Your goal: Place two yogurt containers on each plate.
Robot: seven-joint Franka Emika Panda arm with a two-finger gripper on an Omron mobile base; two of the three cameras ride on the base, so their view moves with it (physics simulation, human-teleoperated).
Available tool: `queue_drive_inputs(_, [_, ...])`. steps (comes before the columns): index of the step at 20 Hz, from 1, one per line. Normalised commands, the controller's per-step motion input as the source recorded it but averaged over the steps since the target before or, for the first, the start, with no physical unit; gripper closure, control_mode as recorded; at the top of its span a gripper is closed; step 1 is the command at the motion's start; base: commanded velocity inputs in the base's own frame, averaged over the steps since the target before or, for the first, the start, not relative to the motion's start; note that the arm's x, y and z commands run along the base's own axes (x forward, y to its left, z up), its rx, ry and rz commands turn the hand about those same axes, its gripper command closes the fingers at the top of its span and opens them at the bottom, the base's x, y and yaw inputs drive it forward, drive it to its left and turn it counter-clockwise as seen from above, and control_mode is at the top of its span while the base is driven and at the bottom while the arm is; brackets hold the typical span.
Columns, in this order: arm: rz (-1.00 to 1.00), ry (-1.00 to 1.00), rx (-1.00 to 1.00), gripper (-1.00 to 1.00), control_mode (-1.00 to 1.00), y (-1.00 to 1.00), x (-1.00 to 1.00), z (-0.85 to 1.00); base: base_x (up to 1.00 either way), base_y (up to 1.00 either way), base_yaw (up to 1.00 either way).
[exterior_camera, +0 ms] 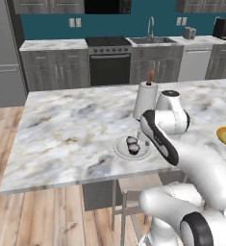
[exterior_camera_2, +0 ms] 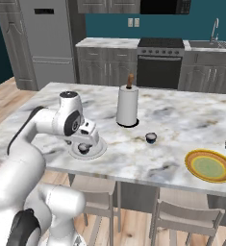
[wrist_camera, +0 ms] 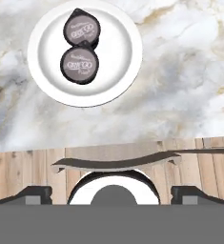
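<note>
two yogurt cups (wrist_camera: 80,50) touch on the white plate (wrist_camera: 118,66) near the counter edge; the claw (wrist_camera: 112,194) gapes wide, empty.

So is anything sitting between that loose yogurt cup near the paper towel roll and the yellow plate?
Nothing visible does. The yogurt cup sits on bare marble, and the counter between it and the yellow-rimmed plate is open. The paper towel roll stands off to the other side.
</note>
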Motion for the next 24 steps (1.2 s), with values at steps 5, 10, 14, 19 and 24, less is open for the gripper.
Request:
queue_drive_inputs(5, [0.0,-0.06,0.0,-1.0,-1.0,0.0,-0.73,0.36,0.0,0.0,0.0])
queue_drive_inputs(10, [0.0,-0.31,0.0,-1.0,-1.0,0.28,-0.26,0.0,0.0,0.0,0.0])
queue_drive_inputs(14, [0.0,-0.4,0.0,-1.0,-1.0,0.12,-0.01,0.0,0.0,0.0,0.0])
queue_drive_inputs(19, [0.0,-0.14,-0.03,-1.0,1.0,-0.08,0.0,-0.04,0.0,-0.31,0.0])
queue_drive_inputs(24, [0.0,0.0,0.0,-1.0,1.0,0.0,0.0,0.0,-0.06,-1.0,0.0])
